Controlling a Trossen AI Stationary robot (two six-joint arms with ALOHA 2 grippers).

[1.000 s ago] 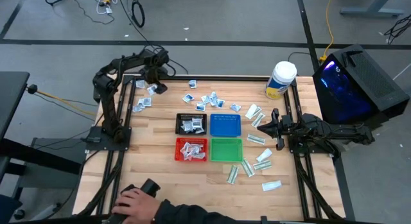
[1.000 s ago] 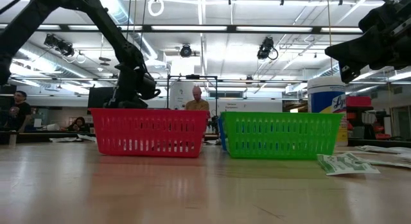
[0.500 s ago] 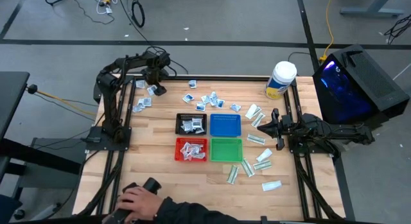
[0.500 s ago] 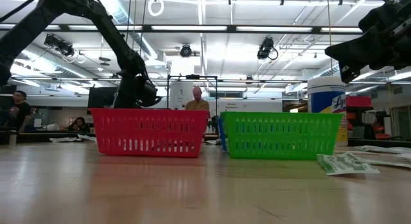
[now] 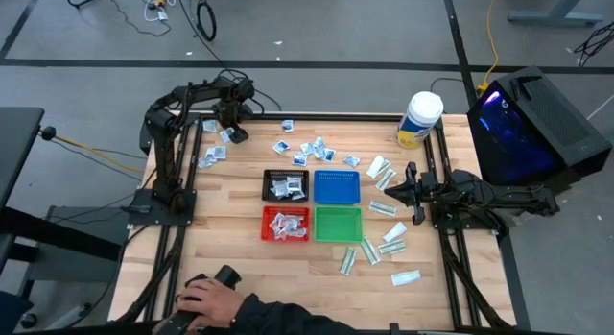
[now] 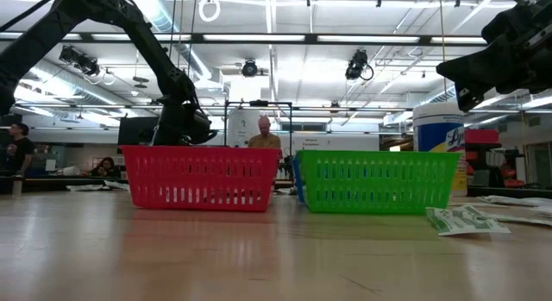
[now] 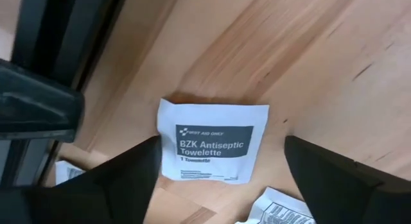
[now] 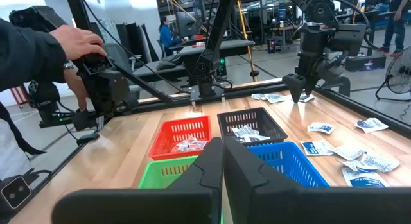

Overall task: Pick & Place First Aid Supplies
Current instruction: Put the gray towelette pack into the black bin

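My left gripper [image 5: 228, 118] points down at the table's far left corner, open. Its fingers stand on either side of a squarish white towelette packet [image 7: 214, 149] that lies flat on the wood, without touching it. More white packets lie beside it [image 5: 213, 155] and along the far middle [image 5: 312, 151]. Longer white-and-green packets [image 5: 384, 241] are scattered at the right. The black tray [image 5: 286, 185] and the red tray [image 5: 286, 224] hold packets. My right gripper [image 8: 223, 166] is shut and level at the table's right side, touching nothing.
The blue tray [image 5: 337, 186] and the green tray [image 5: 338, 224] stand mid-table beside the black and red ones. A white jar with a yellow label [image 5: 419, 119] stands at the far right. A person's hand [image 5: 206, 299] holds a black device at the near left edge.
My left gripper has sunk a little toward the packets at the far left corner. The person's hand has shifted a little with the black device.
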